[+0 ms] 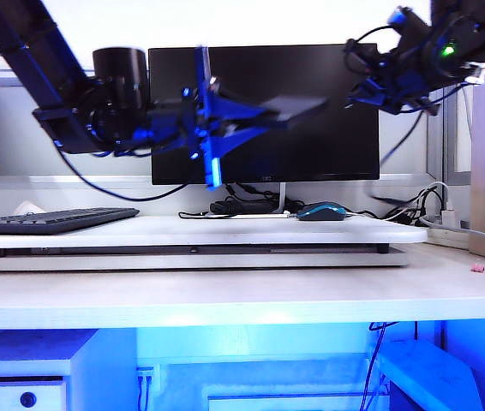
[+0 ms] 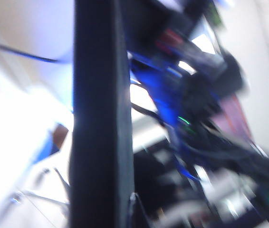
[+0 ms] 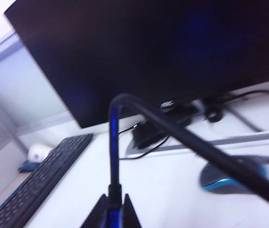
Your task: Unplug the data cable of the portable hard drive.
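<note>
Monitor (image 1: pixel 311 128): one
Keyboard (image 1: pixel 54 221): one
Mouse (image 1: pixel 321 211): one
Drive (image 1: pixel 290 108): one
Data cable (image 3: pixel 172 133): one
Tools: two, left tool (image 1: pixel 225 120), right tool (image 3: pixel 114 209)
Desk (image 1: pixel 225 295): one

Black keyboard (image 1: pixel 54 220); blue-and-black mouse (image 1: pixel 321 211)
</note>
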